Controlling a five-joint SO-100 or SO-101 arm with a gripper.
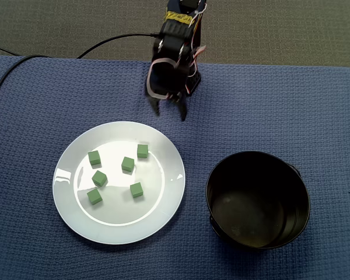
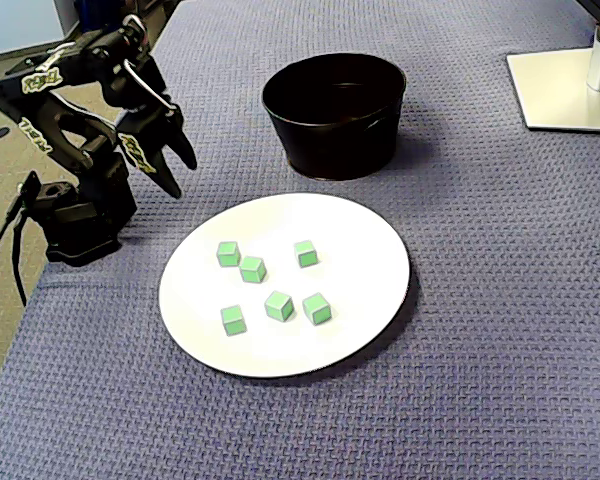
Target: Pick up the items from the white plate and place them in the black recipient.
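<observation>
Green cubes, six on one white plate, one black pot, claw apart, empty

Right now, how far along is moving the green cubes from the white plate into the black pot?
Nothing done: the black pot looks empty. Nothing in hand: the gripper hangs open, off the white plate. Left: all six green cubes on it.

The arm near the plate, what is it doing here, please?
The arm's tool hangs open and empty above the blue cloth, just beyond the white plate. Six green cubes lie on the plate, all clear of the tool. The black pot beside the plate looks empty, so no cube has been moved over yet.
</observation>
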